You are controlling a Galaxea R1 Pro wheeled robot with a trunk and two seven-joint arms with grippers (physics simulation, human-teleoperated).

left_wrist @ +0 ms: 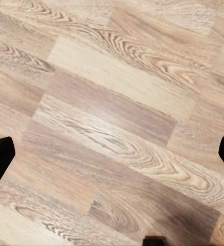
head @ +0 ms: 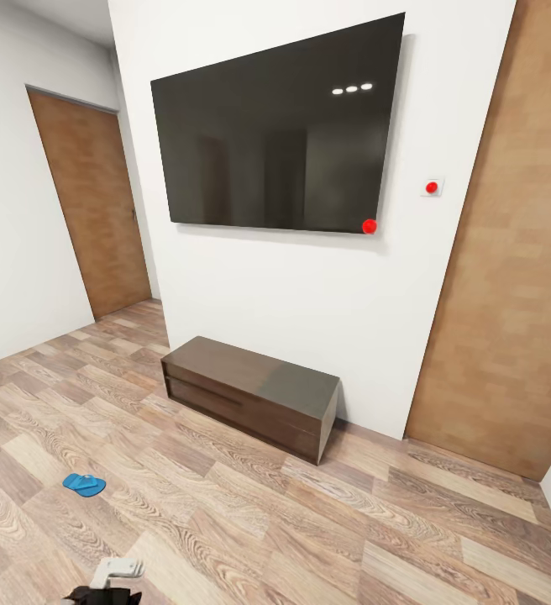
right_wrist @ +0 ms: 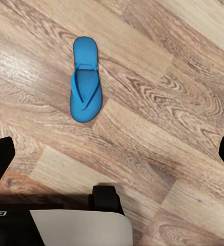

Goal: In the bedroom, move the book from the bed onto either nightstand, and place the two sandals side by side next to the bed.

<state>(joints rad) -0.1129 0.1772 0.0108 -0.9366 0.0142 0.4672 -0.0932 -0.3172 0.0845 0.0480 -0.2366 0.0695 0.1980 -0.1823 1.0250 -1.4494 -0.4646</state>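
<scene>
Blue sandal [right_wrist: 84, 81] flat on plank floor [head: 326, 521] (alone), both pincers released, empty

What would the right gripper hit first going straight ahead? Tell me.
Probably bare wood-plank floor: the blue sandal lies off to one side of the right gripper's line, though depth is unclear.

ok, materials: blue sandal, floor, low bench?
Sandal: looks like matte foam or rubber, uniform bright blue, moulded strap.
Floor: wood-look planks with visible grain, slight sheen; could be laminate.
Bench: dark brown wood or veneer, semi-glossy, its top reflects light.
</scene>
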